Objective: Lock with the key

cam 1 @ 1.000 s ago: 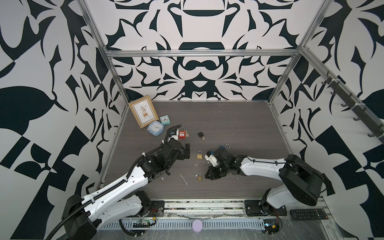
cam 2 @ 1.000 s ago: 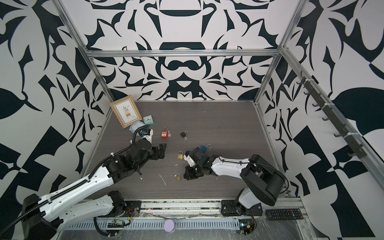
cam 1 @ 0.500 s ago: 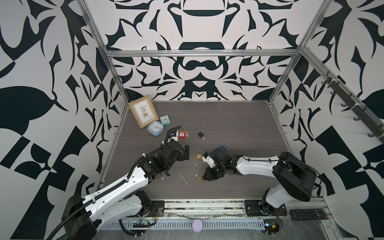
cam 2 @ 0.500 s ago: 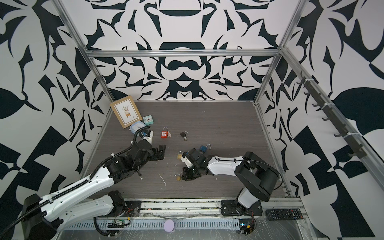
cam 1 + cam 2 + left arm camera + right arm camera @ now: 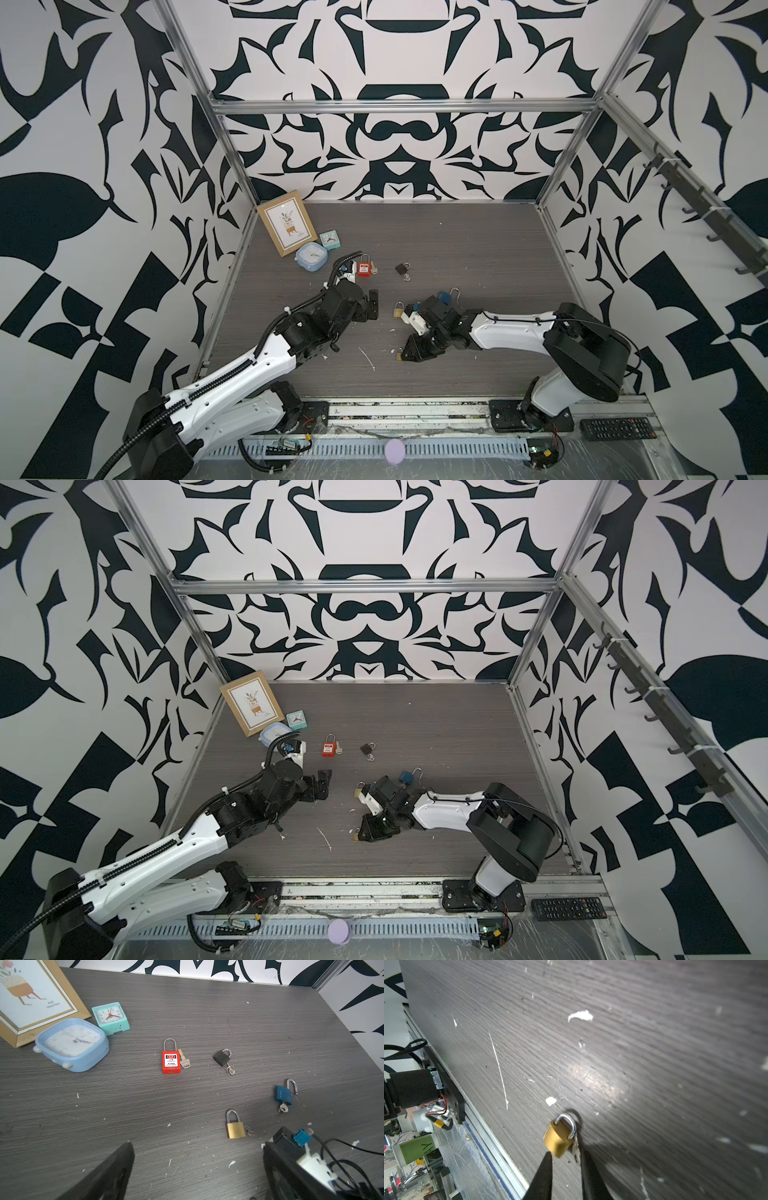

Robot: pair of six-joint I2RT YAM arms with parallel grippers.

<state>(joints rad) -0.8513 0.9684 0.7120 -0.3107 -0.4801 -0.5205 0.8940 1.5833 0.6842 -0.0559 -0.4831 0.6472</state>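
Note:
A small brass padlock point(image 5: 558, 1138) with its shackle closed lies on the table near the front edge, and its silver key point(image 5: 576, 1150) sticks out beside it. My right gripper point(image 5: 566, 1157) is low over it, open, with its jaws a little apart. The lock's lower corner sits just ahead of the tips, and the key lies against one finger point(image 5: 588, 1174). Both top views show this padlock point(image 5: 398, 356) point(image 5: 355, 835) at the right gripper point(image 5: 409, 351). My left gripper point(image 5: 195, 1167) point(image 5: 374, 305) hovers wide open and empty over bare table.
Other padlocks lie further back: a brass one point(image 5: 235, 1129), a blue one point(image 5: 283, 1095) with its shackle open, a black one point(image 5: 222, 1057) and a red one point(image 5: 171, 1061) with a loose key point(image 5: 184, 1060). A picture frame point(image 5: 286, 226) and two clocks point(image 5: 311, 256) point(image 5: 330, 240) stand at the back left.
My right gripper's jaws have parted from shut, and that arm has shifted slightly left. The left arm has barely moved.

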